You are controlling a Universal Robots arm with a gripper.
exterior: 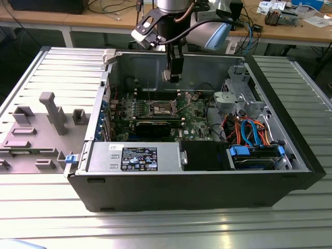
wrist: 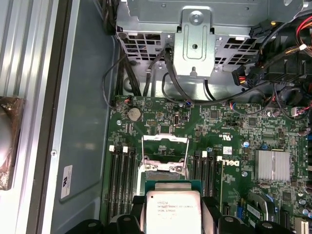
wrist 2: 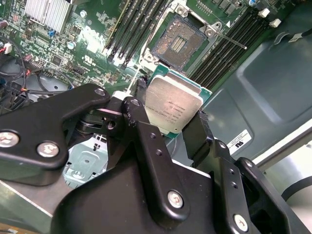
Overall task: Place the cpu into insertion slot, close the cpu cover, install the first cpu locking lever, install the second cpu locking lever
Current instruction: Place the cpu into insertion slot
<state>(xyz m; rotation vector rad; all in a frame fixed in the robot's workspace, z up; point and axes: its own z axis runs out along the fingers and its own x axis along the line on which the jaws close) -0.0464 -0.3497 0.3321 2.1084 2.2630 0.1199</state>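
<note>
Holding the cpu clamped by its edges between its fingers, the gripper hangs inside the open computer case, above and apart from the uncovered insertion slot.

Your cpu cut off at the first wrist view's edge, part of the insertion slot hidden behind it, too small for you to tell in the exterior view
</note>
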